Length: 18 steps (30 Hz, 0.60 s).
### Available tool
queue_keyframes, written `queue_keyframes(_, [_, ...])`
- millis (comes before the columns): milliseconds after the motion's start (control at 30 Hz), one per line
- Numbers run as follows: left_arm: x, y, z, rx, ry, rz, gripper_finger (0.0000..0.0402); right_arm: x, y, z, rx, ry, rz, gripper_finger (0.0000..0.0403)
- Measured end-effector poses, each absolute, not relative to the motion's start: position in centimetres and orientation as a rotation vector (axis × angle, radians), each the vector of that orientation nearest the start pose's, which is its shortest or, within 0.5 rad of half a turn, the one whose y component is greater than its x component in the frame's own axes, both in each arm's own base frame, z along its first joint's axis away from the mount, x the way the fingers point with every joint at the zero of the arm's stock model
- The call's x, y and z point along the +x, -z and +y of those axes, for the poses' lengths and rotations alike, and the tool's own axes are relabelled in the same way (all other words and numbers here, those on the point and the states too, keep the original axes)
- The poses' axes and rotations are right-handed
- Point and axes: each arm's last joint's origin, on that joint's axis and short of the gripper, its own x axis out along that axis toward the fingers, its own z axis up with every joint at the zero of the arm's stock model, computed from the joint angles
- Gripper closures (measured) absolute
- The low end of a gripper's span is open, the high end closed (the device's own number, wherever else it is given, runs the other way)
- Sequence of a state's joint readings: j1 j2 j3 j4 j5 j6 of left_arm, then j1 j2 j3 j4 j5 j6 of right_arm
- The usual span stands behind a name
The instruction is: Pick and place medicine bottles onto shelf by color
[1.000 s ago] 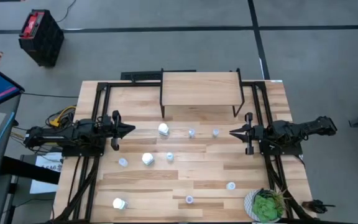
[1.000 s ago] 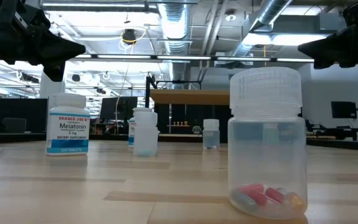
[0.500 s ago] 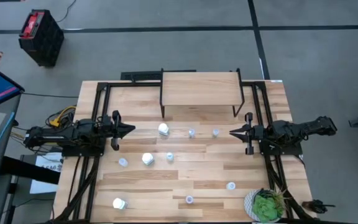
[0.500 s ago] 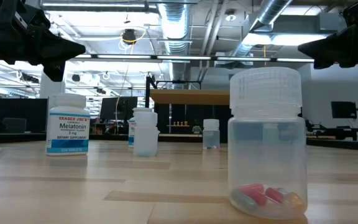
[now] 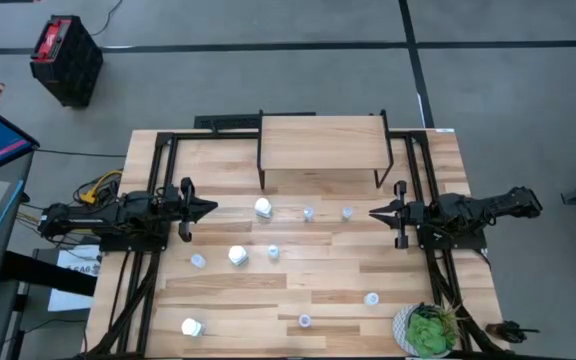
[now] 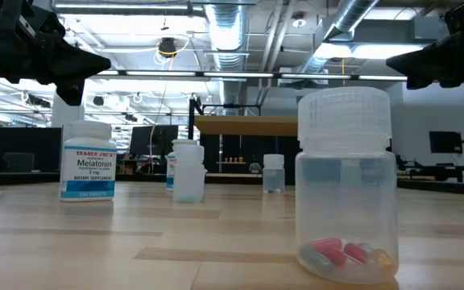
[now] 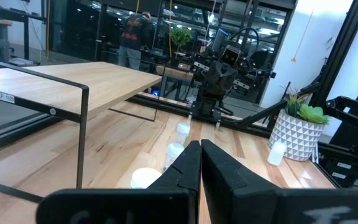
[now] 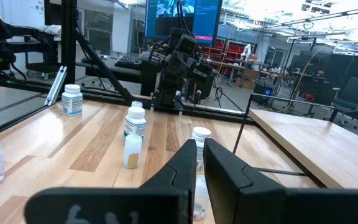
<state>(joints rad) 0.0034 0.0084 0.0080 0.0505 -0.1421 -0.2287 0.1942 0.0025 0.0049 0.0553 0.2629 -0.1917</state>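
1. The bench point(image 5: 298, 290) is a pale wooden top with black rails along both sides.
2. The shelf point(image 5: 320, 142) stands at the bench's far edge, midway between the arms, on thin black legs; its top is bare.
3. The left arm lies along the left side, its left claw point(image 5: 211, 208) raised off the wood with the fingers pressed together and gripping nothing. It points toward the middle.
4. The right arm mirrors it on the right side; the right claw point(image 5: 375, 212) is slightly open and holding nothing, pointing back at the left one.
5. A potted plant point(image 5: 428, 331) in a white patterned pot sits at the near right corner.
6. Three white bottles stand on the wood: one point(image 5: 263, 208) just in front of the shelf, near the left claw's tip; one point(image 5: 237, 256) further toward the near edge; one point(image 5: 191, 327) near the near left corner.
7. Six smaller translucent bottles are scattered apart: two point(image 5: 308, 214) point(image 5: 348, 213) in front of the shelf, one point(image 5: 273, 252) mid-bench, one point(image 5: 198, 261) left of it, and two point(image 5: 371, 299) point(image 5: 304, 321) toward the near edge.
8. In the low view, the closest translucent bottle point(image 6: 346, 185) seems to hold a few pink and pale capsules.
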Motion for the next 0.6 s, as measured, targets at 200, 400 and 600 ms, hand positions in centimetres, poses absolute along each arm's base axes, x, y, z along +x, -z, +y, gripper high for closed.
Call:
queue_keyframes(200, [9.73,-17.04,0.45,-0.226,-0.141,-0.067,0.0401,9.61,-17.02,1.12,-0.179,0.074,-0.049,0.0347])
queue_keyframes(400, [9.67,-17.15,0.71,-0.068,-0.236,-0.069,0.0401,9.60,-17.06,1.12,-0.178,0.075,-0.053,0.0347])
queue_keyframes(600, [9.66,-17.18,0.75,-0.053,-0.252,-0.070,0.0401,9.58,-17.41,1.11,-0.170,0.078,-0.088,0.0347])
